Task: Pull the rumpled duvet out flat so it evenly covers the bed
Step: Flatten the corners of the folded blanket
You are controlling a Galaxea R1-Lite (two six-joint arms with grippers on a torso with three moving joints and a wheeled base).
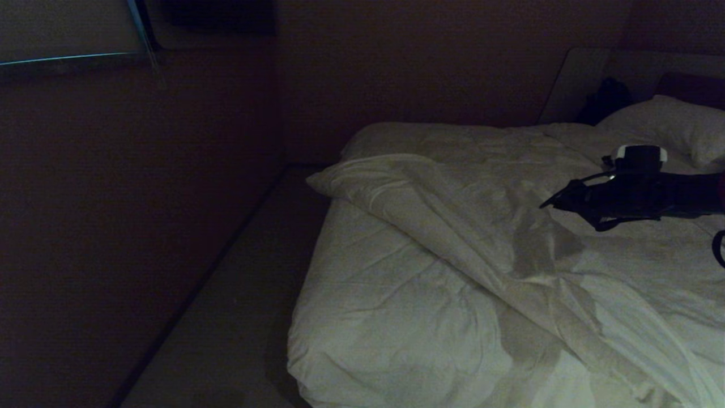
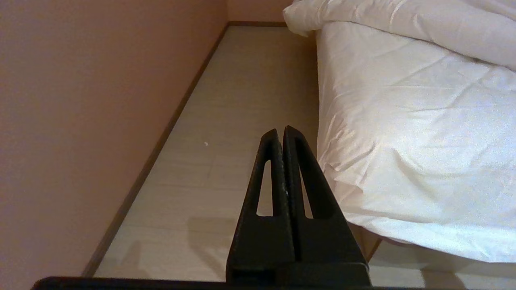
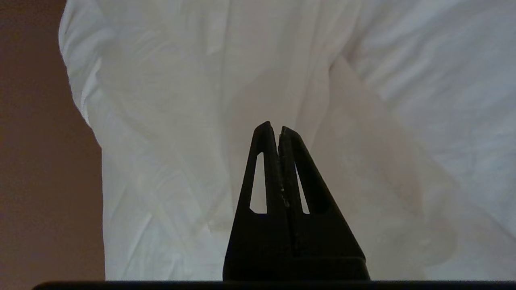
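Note:
The white duvet (image 1: 453, 226) lies rumpled on the bed, its edge folded back in a diagonal ridge, and the mattress sheet (image 1: 374, 283) is bare at the near left corner. My right gripper (image 1: 546, 204) hovers over the duvet's middle, pointing left, with nothing in it. In the right wrist view the right gripper (image 3: 275, 128) is shut above creased duvet cloth (image 3: 193, 80). My left gripper (image 2: 281, 131) hangs shut and empty over the floor beside the bed's corner, with the sheet (image 2: 403, 141) next to it and the duvet fold (image 2: 403, 24) further on.
A pillow (image 1: 668, 122) rests at the headboard on the far right. A strip of pale floor (image 2: 225, 121) runs between the bed's left side and the wall (image 2: 80, 100). A dark object (image 1: 606, 99) sits behind the pillow.

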